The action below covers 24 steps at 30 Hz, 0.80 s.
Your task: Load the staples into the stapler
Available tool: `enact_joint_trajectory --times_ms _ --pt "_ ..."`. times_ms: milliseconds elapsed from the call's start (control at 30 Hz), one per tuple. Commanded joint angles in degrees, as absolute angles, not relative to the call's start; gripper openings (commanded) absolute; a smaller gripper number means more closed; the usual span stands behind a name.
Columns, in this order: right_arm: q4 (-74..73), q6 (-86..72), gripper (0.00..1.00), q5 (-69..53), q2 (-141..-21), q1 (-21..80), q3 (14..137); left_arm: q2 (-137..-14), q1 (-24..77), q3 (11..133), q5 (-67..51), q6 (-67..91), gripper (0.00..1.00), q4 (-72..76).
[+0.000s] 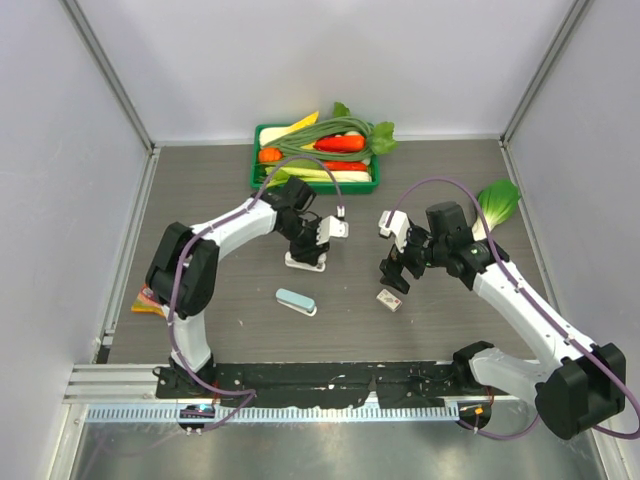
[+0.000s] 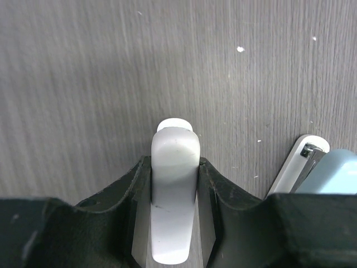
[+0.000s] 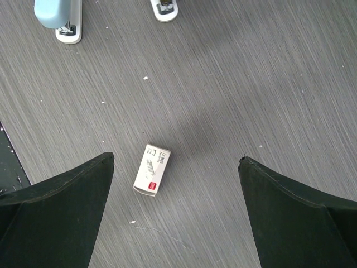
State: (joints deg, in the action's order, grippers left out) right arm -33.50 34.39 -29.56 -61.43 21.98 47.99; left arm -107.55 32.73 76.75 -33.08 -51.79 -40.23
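A white stapler (image 2: 174,190) is held over the grey table between my left gripper's (image 2: 174,163) black fingers, which press against both of its sides. From above, that gripper (image 1: 308,250) stands over the white stapler (image 1: 305,262) at mid-table. The staples, a small whitish box with a red mark (image 3: 152,170), lie flat on the table under my right gripper (image 3: 175,160), nearer its left finger and touching neither. That gripper is wide open and hangs just above the staples (image 1: 389,300) in the top view, where it shows as the right gripper (image 1: 395,272).
A light blue stapler (image 1: 296,301) lies in front of the white one, also in the left wrist view (image 2: 329,173). A green tray (image 1: 258,180) of vegetables stands at the back. A leafy green (image 1: 497,205) lies at the right, a colourful bag (image 1: 148,300) at the left edge.
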Motion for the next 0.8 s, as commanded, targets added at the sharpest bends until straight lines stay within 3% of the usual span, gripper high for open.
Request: enact_joint_trajectory --times_ms 0,267,467,767 --pt "-30.77 34.11 0.99 -31.29 -58.54 21.80 48.25 -105.39 33.05 83.31 -33.05 -50.19 0.00 -43.24" --pt "-18.31 30.86 0.99 -32.95 -49.32 21.71 48.08 -97.13 33.40 93.68 -37.61 -46.94 0.00 -48.25" --pt "-13.20 26.55 0.89 -41.55 -53.17 21.80 52.29 -90.28 35.68 91.59 -45.86 -41.05 0.00 -46.76" --pt "-1.42 18.64 0.89 -51.84 -56.34 21.88 50.54 -84.20 38.06 88.68 -55.97 -33.05 0.00 -42.63"
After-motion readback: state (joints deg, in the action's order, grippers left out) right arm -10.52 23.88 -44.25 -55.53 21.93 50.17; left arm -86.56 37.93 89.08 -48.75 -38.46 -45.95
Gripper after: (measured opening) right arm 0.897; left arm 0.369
